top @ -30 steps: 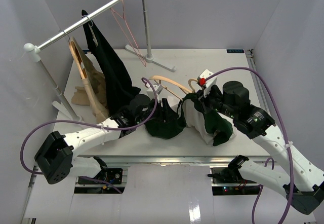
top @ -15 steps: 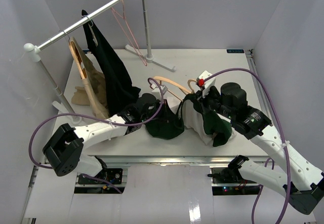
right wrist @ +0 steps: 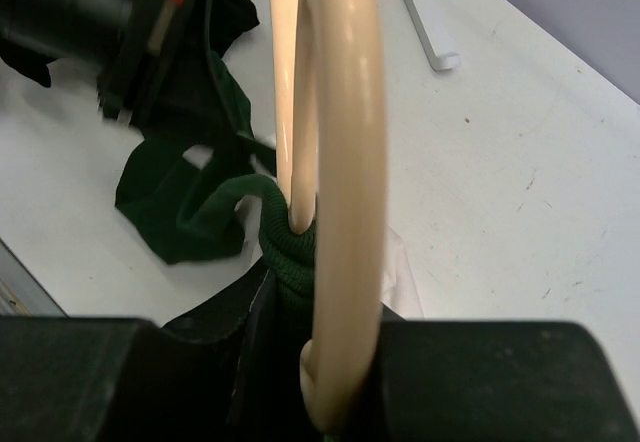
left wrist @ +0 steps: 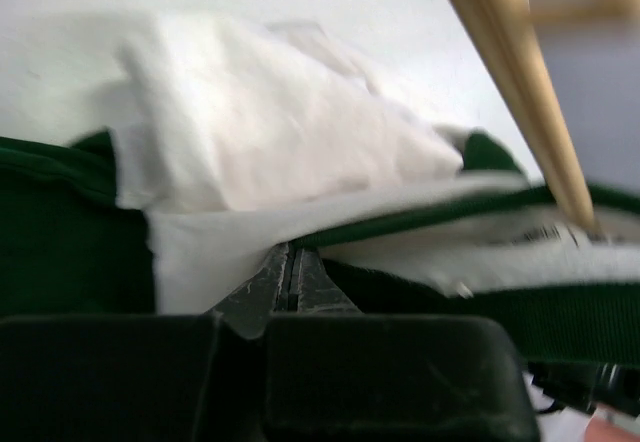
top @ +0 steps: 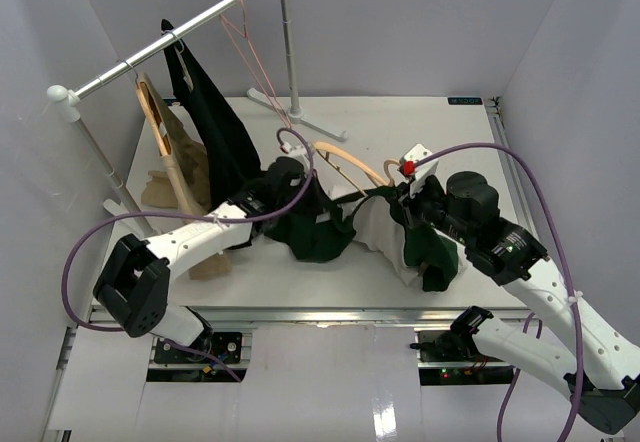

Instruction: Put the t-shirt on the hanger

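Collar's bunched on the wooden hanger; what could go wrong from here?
The t-shirt collar is bunched in a tight roll on one hanger arm; pulling hard may jam it rather than slide it.
The left claw pinches only a thin cloth edge, which could slip.
The hanger could twist in the right claw.
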`<state>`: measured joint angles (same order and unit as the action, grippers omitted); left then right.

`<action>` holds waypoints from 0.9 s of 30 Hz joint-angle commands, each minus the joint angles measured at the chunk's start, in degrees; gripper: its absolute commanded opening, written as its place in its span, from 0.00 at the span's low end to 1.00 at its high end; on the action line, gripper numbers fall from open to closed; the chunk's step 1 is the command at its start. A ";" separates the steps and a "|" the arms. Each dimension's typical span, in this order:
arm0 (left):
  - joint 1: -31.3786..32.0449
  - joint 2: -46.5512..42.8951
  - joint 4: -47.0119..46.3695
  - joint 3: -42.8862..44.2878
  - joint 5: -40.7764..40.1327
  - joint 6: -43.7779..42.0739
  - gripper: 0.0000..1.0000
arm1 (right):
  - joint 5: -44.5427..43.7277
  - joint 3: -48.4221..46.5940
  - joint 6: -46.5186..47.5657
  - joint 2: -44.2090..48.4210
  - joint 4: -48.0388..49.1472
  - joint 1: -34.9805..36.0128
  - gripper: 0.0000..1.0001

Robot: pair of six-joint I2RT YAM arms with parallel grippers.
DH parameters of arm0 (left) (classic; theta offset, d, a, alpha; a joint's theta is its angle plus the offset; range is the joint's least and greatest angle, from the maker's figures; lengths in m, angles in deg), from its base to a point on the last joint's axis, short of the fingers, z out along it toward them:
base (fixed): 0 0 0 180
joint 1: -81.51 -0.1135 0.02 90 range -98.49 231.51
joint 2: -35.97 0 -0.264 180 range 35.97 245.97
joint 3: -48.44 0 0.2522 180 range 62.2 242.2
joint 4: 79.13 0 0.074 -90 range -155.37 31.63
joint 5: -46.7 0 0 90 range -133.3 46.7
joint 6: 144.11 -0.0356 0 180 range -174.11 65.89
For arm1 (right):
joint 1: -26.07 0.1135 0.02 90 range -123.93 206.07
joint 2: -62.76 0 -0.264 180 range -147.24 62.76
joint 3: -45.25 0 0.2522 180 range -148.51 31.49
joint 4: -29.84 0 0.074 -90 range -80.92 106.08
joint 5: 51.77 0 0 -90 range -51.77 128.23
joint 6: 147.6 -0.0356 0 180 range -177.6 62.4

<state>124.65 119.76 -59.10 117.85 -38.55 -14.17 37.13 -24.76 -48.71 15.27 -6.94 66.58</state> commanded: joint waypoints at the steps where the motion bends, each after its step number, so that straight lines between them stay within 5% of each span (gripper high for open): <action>1: -9.57 -2.31 4.32 5.22 0.16 0.05 0.00 | -1.88 0.16 -0.51 4.06 1.21 -0.28 0.08; 15: -20.10 3.69 15.54 22.85 2.56 -3.56 0.00 | -1.59 1.24 -0.91 10.35 -3.63 -0.26 0.08; 27: -25.10 4.29 17.41 26.43 5.50 -5.62 0.00 | -1.74 0.49 -1.19 10.88 -7.67 -0.26 0.08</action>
<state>104.21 123.96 -42.50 141.06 -24.21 -16.64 36.36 -22.70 -49.88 24.85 -11.98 66.60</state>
